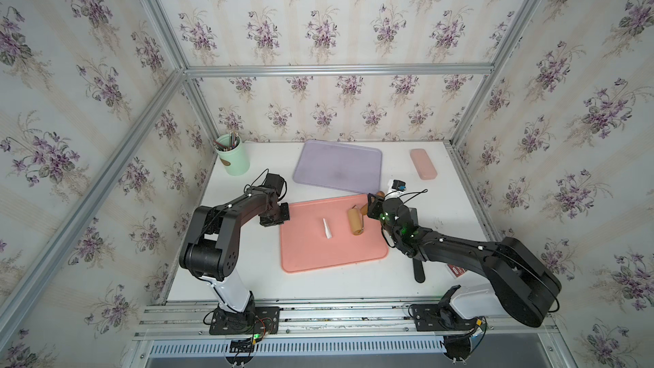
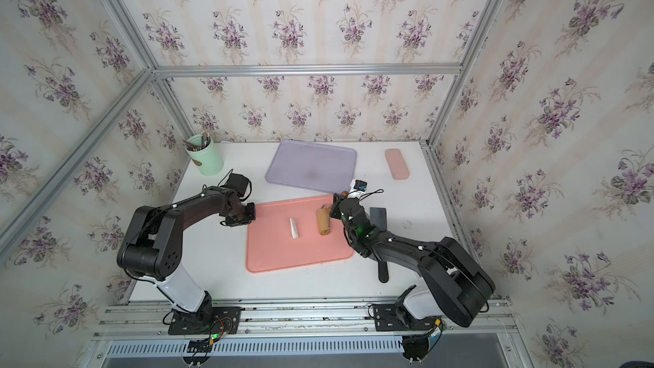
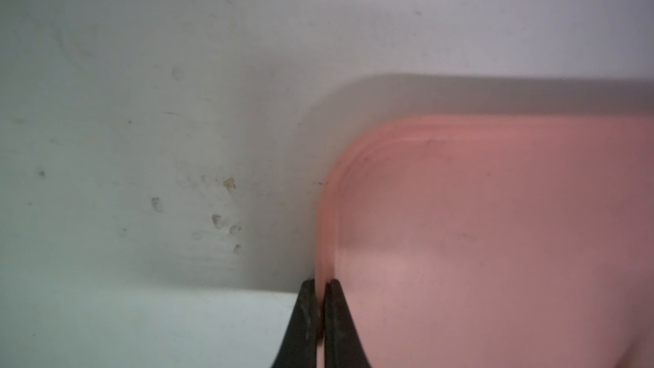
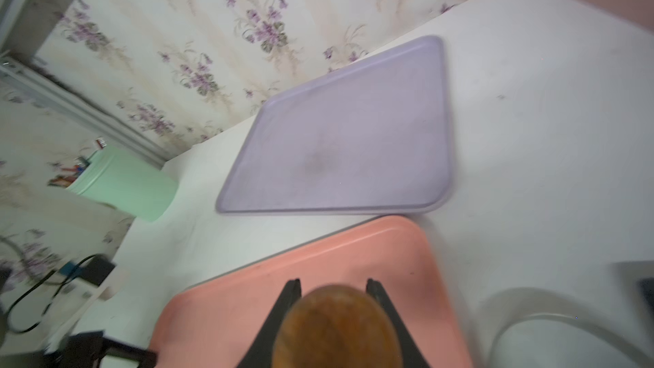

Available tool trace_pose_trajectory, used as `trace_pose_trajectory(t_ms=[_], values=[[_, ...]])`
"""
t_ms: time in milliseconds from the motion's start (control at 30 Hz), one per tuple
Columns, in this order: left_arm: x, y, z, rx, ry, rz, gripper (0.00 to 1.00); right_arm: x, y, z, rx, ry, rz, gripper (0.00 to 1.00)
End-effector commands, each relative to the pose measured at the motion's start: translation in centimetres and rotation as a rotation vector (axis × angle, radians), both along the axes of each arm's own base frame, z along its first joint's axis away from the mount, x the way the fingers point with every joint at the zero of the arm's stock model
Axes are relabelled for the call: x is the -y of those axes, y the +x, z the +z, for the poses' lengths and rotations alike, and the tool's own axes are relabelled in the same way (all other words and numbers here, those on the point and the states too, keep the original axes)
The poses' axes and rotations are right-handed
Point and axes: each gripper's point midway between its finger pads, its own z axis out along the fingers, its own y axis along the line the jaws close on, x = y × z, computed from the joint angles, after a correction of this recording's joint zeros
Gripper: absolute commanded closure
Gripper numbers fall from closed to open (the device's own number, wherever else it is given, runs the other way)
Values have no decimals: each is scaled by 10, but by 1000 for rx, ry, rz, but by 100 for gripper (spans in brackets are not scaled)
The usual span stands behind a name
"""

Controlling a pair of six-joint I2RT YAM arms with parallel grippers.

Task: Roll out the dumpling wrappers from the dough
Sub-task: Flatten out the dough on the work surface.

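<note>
The dough (image 1: 327, 229) (thin white strip) is seen lying between the left hand (image 3: 320, 283), pinched on the pink tray (image 3: 327, 207) rim, and the right hand (image 4: 333, 283), clamped round the roller (image 1: 355, 224).

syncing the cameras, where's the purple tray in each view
Top view: purple tray just behind the pink tray.
Top view: same spot.
Left wrist: not in it.
Right wrist: in view, beyond the pink tray.
Shared landmark: pink tray, in all four views.

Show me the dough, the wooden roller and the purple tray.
dough (image 1: 327, 229): in a top view, its middle.
wooden roller (image 1: 354, 221): in a top view, its drum.
purple tray (image 1: 336, 168): in a top view, its bare floor.
</note>
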Motion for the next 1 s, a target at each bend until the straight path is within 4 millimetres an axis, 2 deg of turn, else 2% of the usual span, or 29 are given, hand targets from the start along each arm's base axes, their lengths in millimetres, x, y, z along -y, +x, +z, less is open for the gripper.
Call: trace_pose_trajectory(t_ms=[0,67,133,200,267,367,467,533,600,667,733,800,867,967], values=[[-3,0,1,2,21,-4,100,-4,-9,0,-36,-40,68,100],[-2,1,0,3,13,-1,100,-27,-14,26,24,45,153,100],[-2,0,-2,2,11,2,100,-51,-17,42,51,46,203,100],[-1,1,-2,-1,9,1,100,-76,-17,44,53,55,266,100],[0,2,-1,0,5,1,100,-90,-18,44,56,72,291,100],[-1,2,0,4,7,1,100,-93,-17,55,82,65,276,100],[-2,2,1,6,13,-3,100,-93,-13,55,89,16,271,100],[-2,2,1,2,15,-5,100,-76,-8,59,100,-33,192,100],[-3,0,2,3,18,-4,100,-68,-11,81,162,-8,189,100],[-2,0,2,10,14,-3,100,-81,-16,97,188,18,267,100],[-1,2,1,10,5,-4,100,-103,-23,93,161,52,355,100],[0,2,0,8,-2,0,100,-125,-31,74,120,48,410,100],[1,3,-1,5,-6,0,100,-139,-34,48,58,47,433,100],[-1,0,-3,-4,4,3,100,-156,-37,35,31,115,476,100]])
